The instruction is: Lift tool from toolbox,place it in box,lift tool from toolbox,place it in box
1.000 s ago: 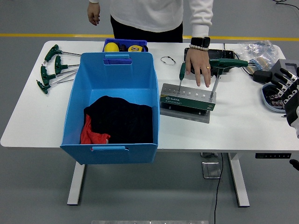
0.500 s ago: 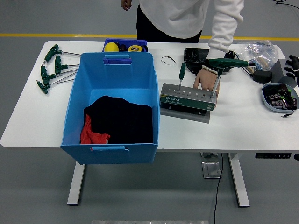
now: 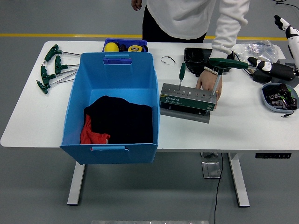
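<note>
The grey tool holder [image 3: 187, 97] stands on the table right of the blue box [image 3: 74, 93]. Two green-handled tools stand upright in it: a small one [image 3: 182, 70] at its left end and a long T-handle [image 3: 228, 63] at its right end. A person's hand [image 3: 209, 82] presses on the holder's back right corner. My right hand [image 3: 271, 65] comes in from the right edge, open. Its black fingertips [image 3: 262, 65] sit just right of the T-handle's end, apart from it, and one finger [image 3: 284, 24] points up. The box holds black cloth [image 3: 121, 119] and red cloth [image 3: 92, 134].
Several green T-handle tools [image 3: 50, 67] lie at the table's far left. A small blue tray [image 3: 125, 45] sits behind the box. A black tray [image 3: 195, 53], a plastic bag [image 3: 257, 47] and a grey bowl of parts [image 3: 279, 97] crowd the right side.
My right hand rose from the lower right edge and moved up and in toward the T-handle's end. The person stepped right and shifted their hand onto the holder's back right corner.
</note>
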Motion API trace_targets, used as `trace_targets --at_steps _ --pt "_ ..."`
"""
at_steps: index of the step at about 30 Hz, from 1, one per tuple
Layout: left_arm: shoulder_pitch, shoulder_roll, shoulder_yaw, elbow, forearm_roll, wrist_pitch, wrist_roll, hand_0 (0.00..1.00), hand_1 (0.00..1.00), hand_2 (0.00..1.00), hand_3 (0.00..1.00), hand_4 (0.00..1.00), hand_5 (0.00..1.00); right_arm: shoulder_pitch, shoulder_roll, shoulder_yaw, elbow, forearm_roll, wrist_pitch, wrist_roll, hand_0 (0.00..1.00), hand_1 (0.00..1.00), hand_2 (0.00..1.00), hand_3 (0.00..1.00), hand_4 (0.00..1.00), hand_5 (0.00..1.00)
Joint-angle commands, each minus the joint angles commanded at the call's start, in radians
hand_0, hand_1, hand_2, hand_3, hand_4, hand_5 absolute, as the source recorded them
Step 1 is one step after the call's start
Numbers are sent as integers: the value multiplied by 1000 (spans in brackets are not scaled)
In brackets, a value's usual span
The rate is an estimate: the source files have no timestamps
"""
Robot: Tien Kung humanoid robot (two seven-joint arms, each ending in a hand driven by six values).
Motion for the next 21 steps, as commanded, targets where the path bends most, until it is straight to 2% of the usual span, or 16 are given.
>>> trace_targets --at_steps 3,4,9,10,15,16,21 --pt "-1 0 2 0 -1 0 0 496 477 515 751 802 792 48 -10 -58 -27 -24 8 -21 982 930 968 998 998 525" --pt "-2 0 4 0 -2 0 0 495 476 512 751 802 789 69 -13 -81 -39 -28 14 -31 961 911 914 944 998 518" --pt "-5 0 10 0 -8 0 0 495 476 512 751 802 789 161 -17 -187 -98 -40 49 -62 961 911 914 944 998 518" --pt "-6 0 12 0 -9 0 0 495 476 511 751 802 789 181 -16 -209 -115 -40 53 -63 910 847 842 887 998 539" --pt "-11 2 19 0 -12 0 -1 495 476 511 751 802 789 273 2 -308 -212 -37 89 -65 910 847 842 887 998 539" --pt "-12 2 18 0 -10 0 0 489 475 509 751 804 786 289 5 -327 -230 -40 95 -65 814 733 715 808 998 588" --pt "-14 3 26 0 -16 1 0 489 475 509 751 804 786 370 27 -432 -325 -56 120 -59 814 733 715 808 998 588"
